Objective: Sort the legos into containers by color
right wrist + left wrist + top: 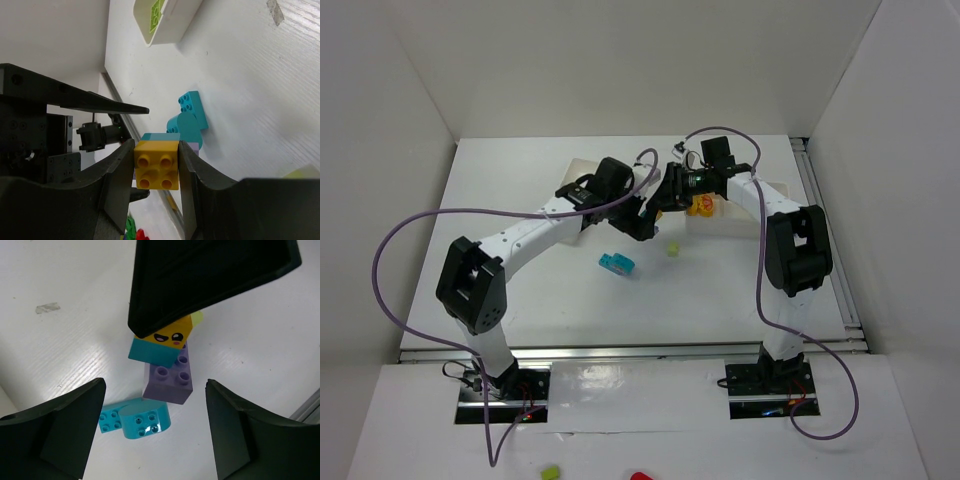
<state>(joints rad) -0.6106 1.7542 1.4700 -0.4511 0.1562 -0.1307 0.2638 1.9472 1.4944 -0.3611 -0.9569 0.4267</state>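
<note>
The right tool [156,155] is clamping a yellow brick [156,172] between its two fingers, pressing on the smooth side walls. The brick's four studs are facing back toward the wrist, so the short stack is running lengthwise along the fingers, away from the wrist. A cyan piece [152,353] is sitting against the yellow brick's far end. A purple brick [168,381] is showing just past that, though I cannot tell whether it is joined on.

The plastic is looking hard, light and glossy. I am judging it stiff enough for a firm squeeze but prone to slipping or twisting, so flat opposite walls are the place to take hold, not studs or corners.

The left tool [155,432] is hovering with its fingers spread apart, gripping nothing. Well below its fingertips a curved cyan brick [135,420] is lying on the surface [60,350], studs toward it. Farther out past the right tool, a tray [172,25] is holding a pale green brick [156,15].
</note>
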